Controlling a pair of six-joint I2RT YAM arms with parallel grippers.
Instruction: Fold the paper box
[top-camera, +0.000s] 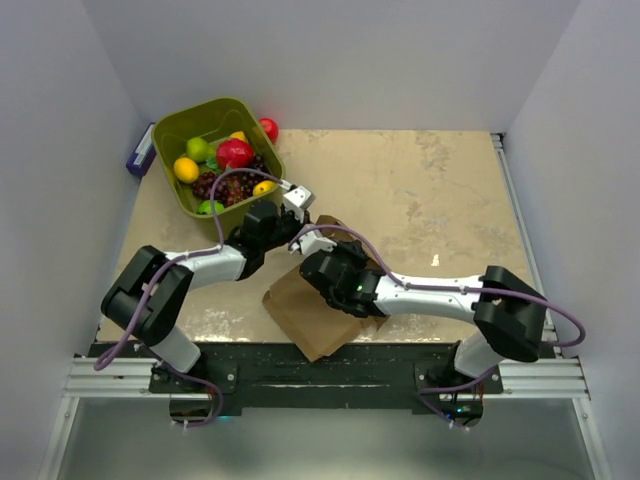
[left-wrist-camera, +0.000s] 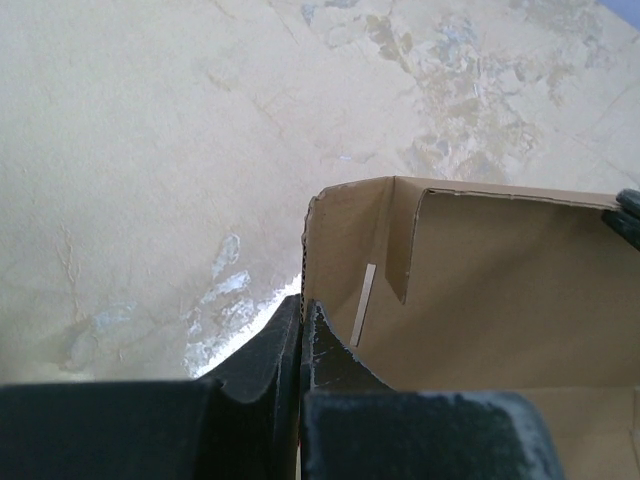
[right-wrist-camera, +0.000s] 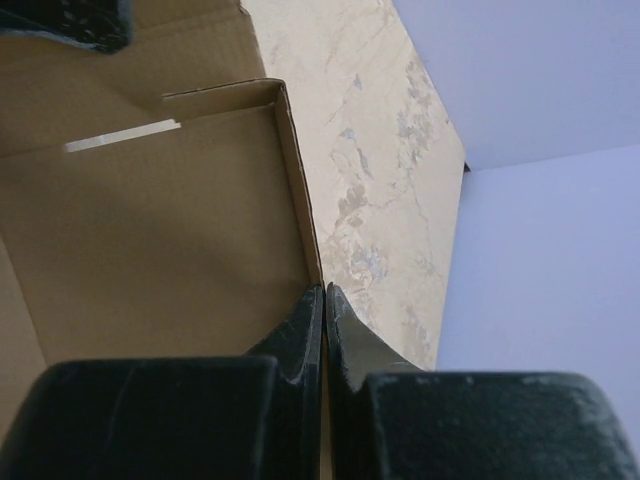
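Our left gripper (left-wrist-camera: 302, 308) and right gripper (right-wrist-camera: 325, 292) each clamp shut on the paper box (top-camera: 310, 325); it sits at six o'clock, by the near edge of the table (top-camera: 440, 190); bare top opens from twelve to three o'clock; the green bin (top-camera: 200, 108) at ten o'clock holds fruit (top-camera: 235, 153); box walls stand between both finger pairs.

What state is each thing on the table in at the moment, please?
box: partly folded, walls raised, top open.
left gripper: shut on a wall of the box.
right gripper: shut on a wall of the box.
bin: upright, holding fruit.
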